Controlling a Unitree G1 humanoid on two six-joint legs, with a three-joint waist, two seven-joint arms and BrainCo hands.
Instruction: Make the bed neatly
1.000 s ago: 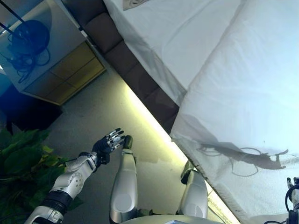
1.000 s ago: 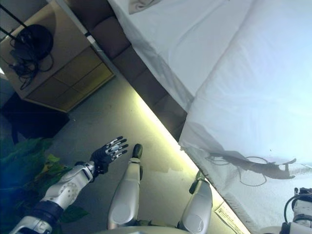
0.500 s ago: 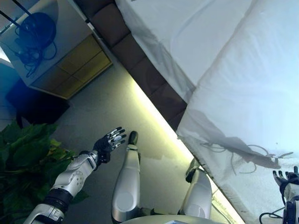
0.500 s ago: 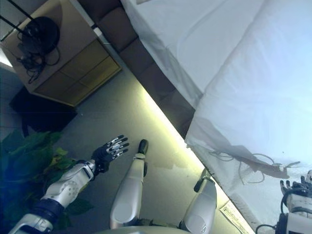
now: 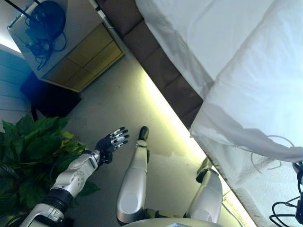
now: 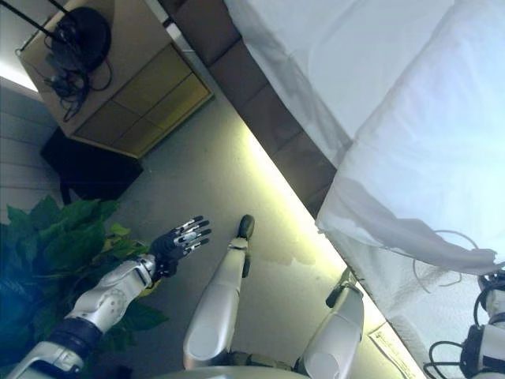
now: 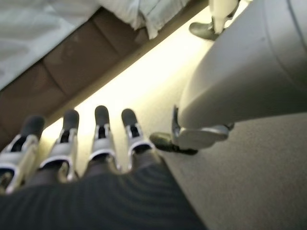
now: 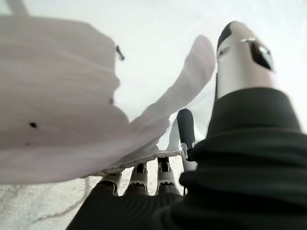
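Reaching under the hanging edge of the white duvet (image 5: 255, 94) at the lower right of the eye views, the right hand (image 8: 144, 175) has most of its fingers hidden beneath the cloth, so whether they are curled on it or merely lying under it cannot be told; in its own wrist view the thumb (image 8: 242, 52) stands clear above a raised fold of the fabric. The duvet lies across the bed (image 5: 156, 52) with its near border drooping over the side of the mattress towards the lit strip along the floor, and a flatter white sheet (image 5: 199, 33) shows further up the bed beside it. The left hand (image 5: 113, 141) hovers well away over the carpet, fingers straight and spread, holding nothing, near a green plant (image 5: 33, 146) and short of the wooden nightstand (image 5: 71, 52). The step in hand looks to be taking hold of the duvet's edge so it can be drawn straight. To do it well, the right hand should probably gather a firm pinch of the border itself, not just a loose fold, and then pull along the line of the bed's side so the cloth tightens evenly instead of bunching. Bringing the left hand in to catch the same edge further along would likely keep the hem level and stop one corner sagging.
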